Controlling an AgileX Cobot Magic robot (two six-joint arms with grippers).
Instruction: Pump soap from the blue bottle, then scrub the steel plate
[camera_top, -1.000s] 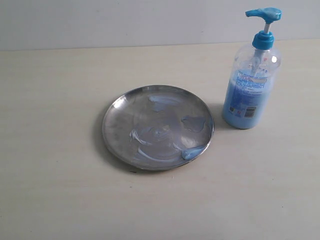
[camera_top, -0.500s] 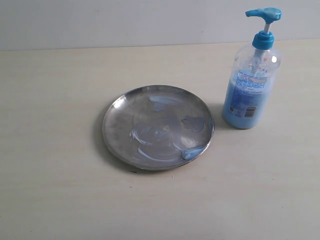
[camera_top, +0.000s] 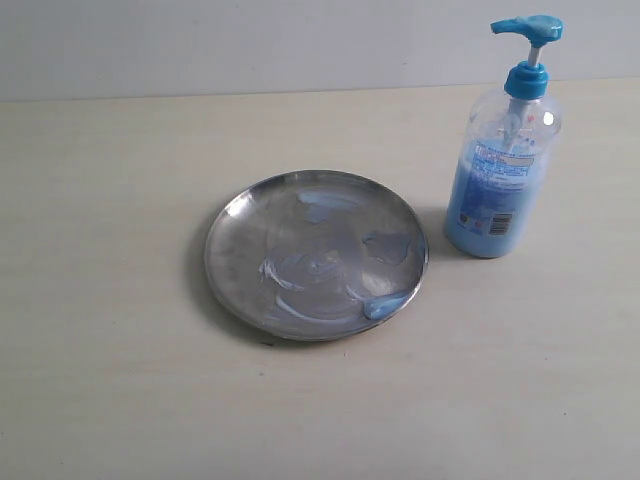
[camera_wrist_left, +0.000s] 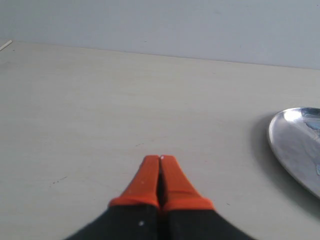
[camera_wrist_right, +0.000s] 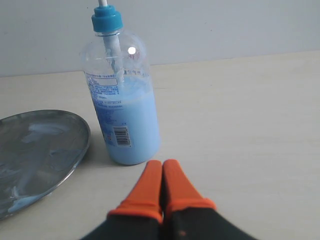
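Change: nothing has shifted since the earlier frame; steel plate (camera_top: 240, 235) and blue bottle (camera_top: 500, 190) sit as before.
Left claw (camera_wrist_left: 160, 161): orange fingers pressed together, empty, held low and level over the bare desk (camera_top: 120, 380), apart from the plate's rim.
Right claw (camera_wrist_right: 162, 164): fingers together, gripping nothing, low over the desk, aimed at the bottle's foot.
Plate: flat on the desk, mid-scene, streaked with soap (camera_top: 385, 303).
Bottle: upright just beside the plate, on its right in the exterior view.
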